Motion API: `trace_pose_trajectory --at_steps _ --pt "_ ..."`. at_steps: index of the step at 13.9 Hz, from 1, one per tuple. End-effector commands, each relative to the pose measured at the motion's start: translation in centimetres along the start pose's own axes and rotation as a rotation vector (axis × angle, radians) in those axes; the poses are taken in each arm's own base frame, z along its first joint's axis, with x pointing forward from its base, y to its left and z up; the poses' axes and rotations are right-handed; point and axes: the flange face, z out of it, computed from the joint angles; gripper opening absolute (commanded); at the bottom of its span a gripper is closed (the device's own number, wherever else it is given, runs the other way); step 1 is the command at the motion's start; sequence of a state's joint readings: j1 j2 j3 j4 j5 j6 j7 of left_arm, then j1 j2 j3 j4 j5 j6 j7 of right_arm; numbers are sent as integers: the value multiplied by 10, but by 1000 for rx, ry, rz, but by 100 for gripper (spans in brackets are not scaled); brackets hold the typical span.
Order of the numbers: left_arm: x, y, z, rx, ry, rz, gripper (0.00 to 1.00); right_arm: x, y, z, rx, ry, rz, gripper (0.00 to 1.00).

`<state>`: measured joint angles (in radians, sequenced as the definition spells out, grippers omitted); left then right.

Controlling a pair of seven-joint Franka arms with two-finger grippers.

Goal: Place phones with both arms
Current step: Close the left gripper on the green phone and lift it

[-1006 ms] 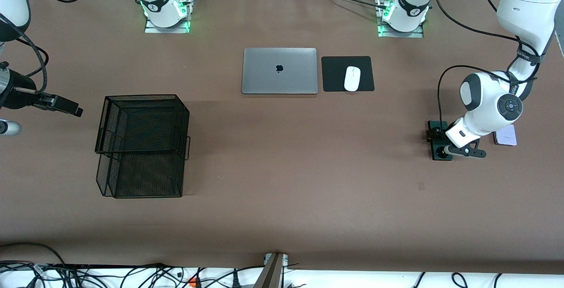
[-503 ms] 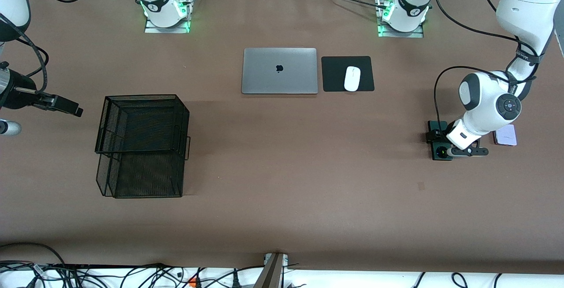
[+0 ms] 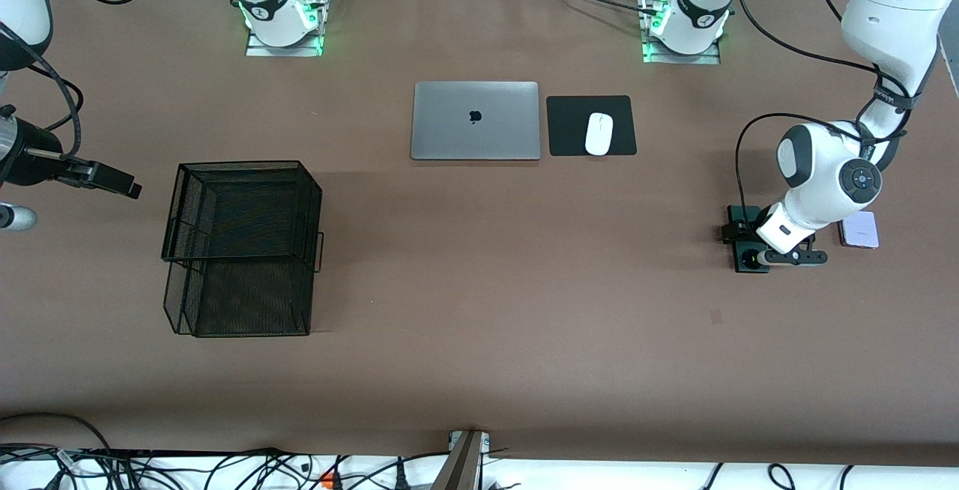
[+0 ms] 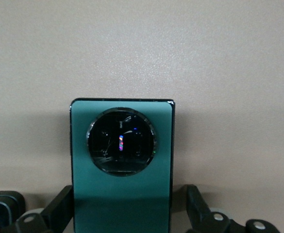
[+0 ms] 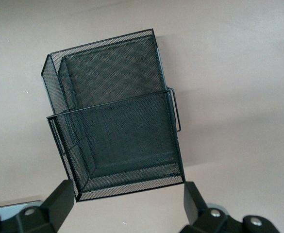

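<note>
A dark-green phone point(image 3: 744, 214) with a round camera ring lies flat at the left arm's end of the table. My left gripper point(image 3: 775, 257) is low over it. In the left wrist view the green phone point(image 4: 121, 141) lies lengthwise between the open left gripper point(image 4: 127, 206) fingers, with a small gap on the right side only. A pale-lilac phone point(image 3: 858, 229) lies beside it, partly under the left arm. My right gripper point(image 3: 127, 187) hangs open and empty in the air at the right arm's end of the table, above the mesh tray; the right gripper point(image 5: 127, 204) fingers frame the tray below.
A black two-tier mesh tray point(image 3: 240, 246) stands toward the right arm's end, also seen as the mesh tray point(image 5: 117, 126) in the right wrist view. A closed grey laptop point(image 3: 475, 121) and a white mouse point(image 3: 599, 133) on a black pad point(image 3: 569, 126) lie near the bases.
The left arm's wrist has shifted slightly over the green phone and its gripper has levelled a little. The right arm has not moved.
</note>
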<state>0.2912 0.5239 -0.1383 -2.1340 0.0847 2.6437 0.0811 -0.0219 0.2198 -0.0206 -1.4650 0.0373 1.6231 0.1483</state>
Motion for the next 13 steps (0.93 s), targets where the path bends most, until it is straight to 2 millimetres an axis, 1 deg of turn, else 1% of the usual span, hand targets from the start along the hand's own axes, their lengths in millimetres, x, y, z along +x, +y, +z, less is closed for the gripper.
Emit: trace_pose_trajectory --at_steps 1,2,3,6,7,8,10,12,13 --pt "-2 -1 7 -2 7 -7 76 -1 -1 -2 17 -8 -9 100" --pt "-2 -1 7 -2 7 -6 60 -1 0 -2 17 -8 -8 100" --pt "-2 -1 7 -2 7 -4 47 -1 -1 -2 17 -7 -11 100" --pt "2 -2 4 -1 11 -12 14 -1 -1 -2 17 -7 -9 100" --pt "5 -2 1 0 17 -19 5 -1 -1 -2 17 -7 -9 100" --pt "10 -3 -3 2 19 -24 0 -1 -1 -2 18 -7 -9 100" --pt "24 -2 -16 5 -26 -22 0 -1 -1 -2 18 -7 -9 100" --pt "42 -2 -38 7 -75 -21 0 -1 0 -2 17 -7 -9 100" --pt "51 4 -49 10 -83 -26 0 -1 -1 -2 17 -7 -11 100"
